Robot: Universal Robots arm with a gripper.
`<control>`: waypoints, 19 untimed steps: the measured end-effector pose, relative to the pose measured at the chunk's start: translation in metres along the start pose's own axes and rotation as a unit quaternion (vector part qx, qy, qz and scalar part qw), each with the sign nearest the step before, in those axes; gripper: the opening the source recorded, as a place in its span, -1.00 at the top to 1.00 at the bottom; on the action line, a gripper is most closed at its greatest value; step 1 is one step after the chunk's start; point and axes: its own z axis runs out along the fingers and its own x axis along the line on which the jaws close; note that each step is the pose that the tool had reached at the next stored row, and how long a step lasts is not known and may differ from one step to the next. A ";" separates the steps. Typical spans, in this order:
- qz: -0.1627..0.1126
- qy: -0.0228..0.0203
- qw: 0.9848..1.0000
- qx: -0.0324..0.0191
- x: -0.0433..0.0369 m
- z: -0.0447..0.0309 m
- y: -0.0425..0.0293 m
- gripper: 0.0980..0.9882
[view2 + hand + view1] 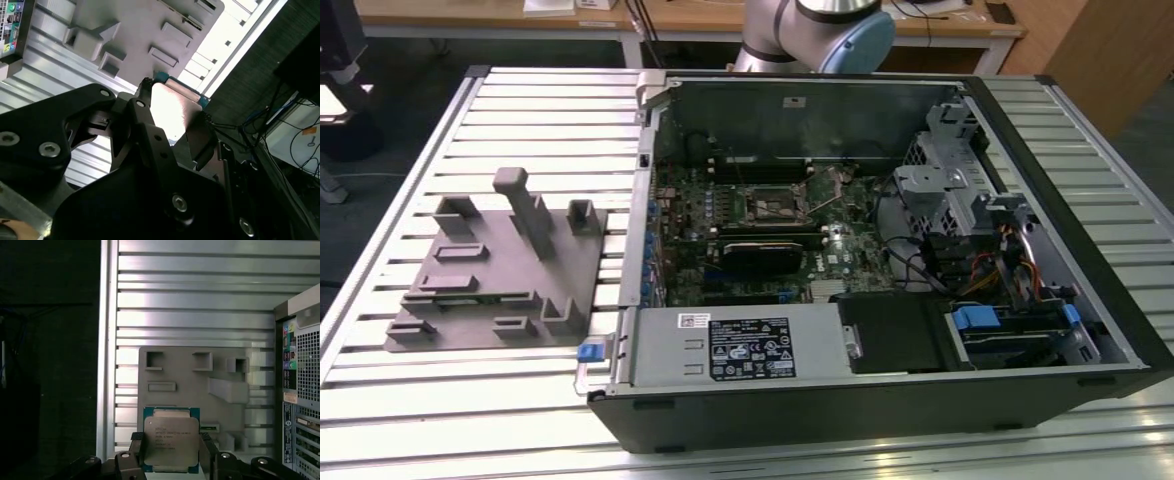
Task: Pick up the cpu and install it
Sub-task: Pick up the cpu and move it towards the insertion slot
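The pickup looks done and the carrying step is in hand. The pincer (171, 456) is closed to the width of the chip (171, 440) and grips it by two opposite edges. The fingers (141, 102) are dark and slim, one on each side. In the first wrist view the chip's pale metal lid faces the camera, with a thin green-blue border showing around it.

Behind the chip in both wrist views lie the gray holder tray (190, 375) and the ribbed metal counter (200, 290). The chip seems to hang over the tray and apart from its pockets, but I cannot tell how high. The back panel of the computer case (854, 415) shows beside the tray in the first wrist view.

In the exterior view the tray sits at the exterior view's left of the open case. The socket (767, 205) is on the board in the middle of the frame, and nothing is seated in it. By my judgement, installing calls for the chip to lie flat and square to the socket, set down gently with its corners matched.

The arm's (817, 25) pale joint stands at the upper middle of the exterior view, behind the case. Judging from the wrist views, the pincer points down toward the tray.
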 end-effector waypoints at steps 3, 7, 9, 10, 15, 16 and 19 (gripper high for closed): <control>0.000 0.000 1.000 0.000 -0.0054 0.0002 0.0000 0.03; 0.000 0.000 1.000 0.000 -0.0120 0.0003 0.0001 0.03; 0.000 0.000 1.000 0.000 -0.0149 0.0002 0.0001 0.03; 0.000 0.000 1.000 0.000 -0.0162 0.0003 0.0001 0.03; 0.000 0.000 1.000 0.000 -0.0245 0.0005 0.0001 0.03; 0.000 0.000 1.000 0.000 -0.0263 0.0005 0.0001 0.03; 0.000 0.000 1.000 0.000 -0.0314 0.0005 0.0001 0.03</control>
